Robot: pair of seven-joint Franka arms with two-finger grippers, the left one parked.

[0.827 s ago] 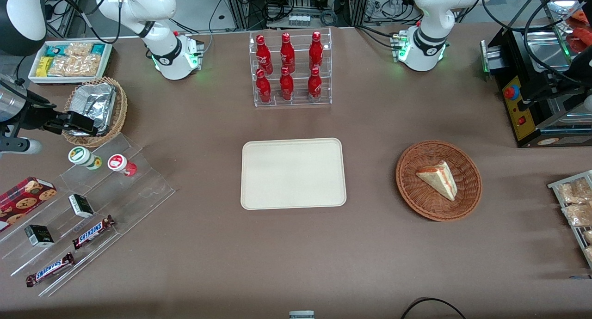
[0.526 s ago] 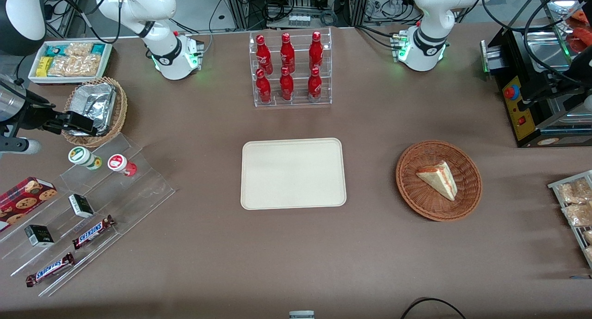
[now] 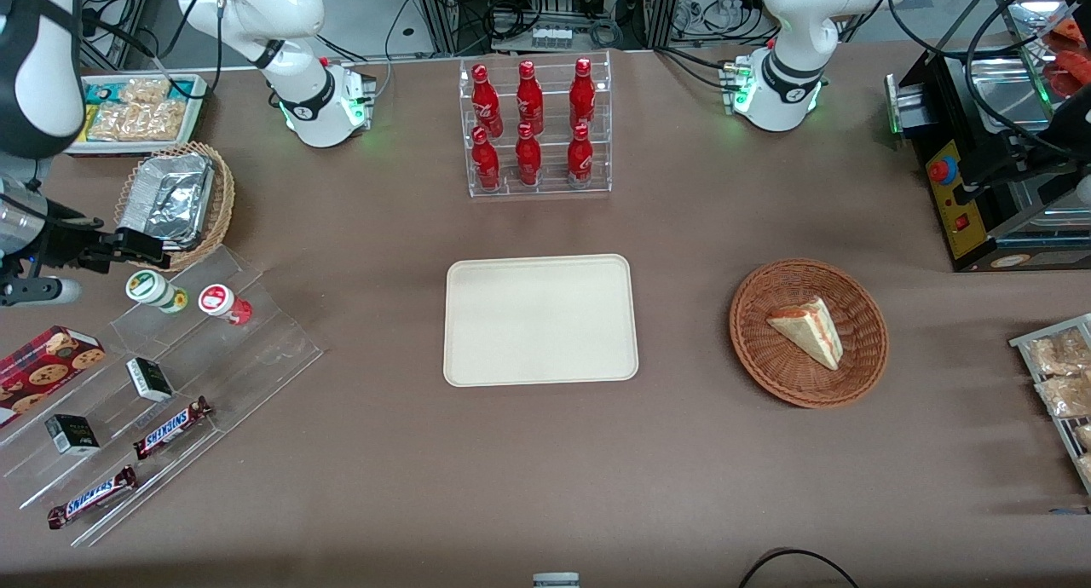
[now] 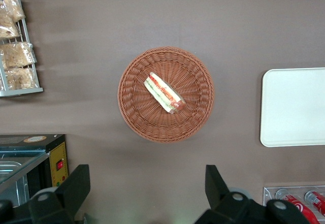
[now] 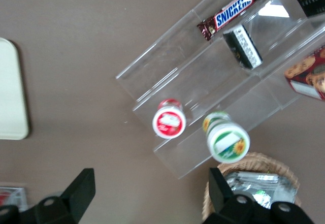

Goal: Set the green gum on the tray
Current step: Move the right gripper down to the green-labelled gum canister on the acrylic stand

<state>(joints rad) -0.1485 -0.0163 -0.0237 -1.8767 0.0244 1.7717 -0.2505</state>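
The green gum is a small white bottle with a green-rimmed lid. It stands on the top step of a clear stepped stand, beside a red-lidded bottle. My right gripper is open and empty. It hovers just farther from the front camera than the green gum, at the edge of a foil-filled wicker basket. In the right wrist view the green gum and red bottle sit ahead of the open gripper. The cream tray lies bare at the table's middle; its edge shows in the right wrist view.
The stand also holds Snickers bars and small dark boxes; a cookie box lies beside it. A rack of red bottles stands farther from the camera than the tray. A brown basket with a sandwich lies toward the parked arm's end.
My gripper has moved nearer the front camera, off the foil basket and closer to the green gum. Nothing on the table has moved.
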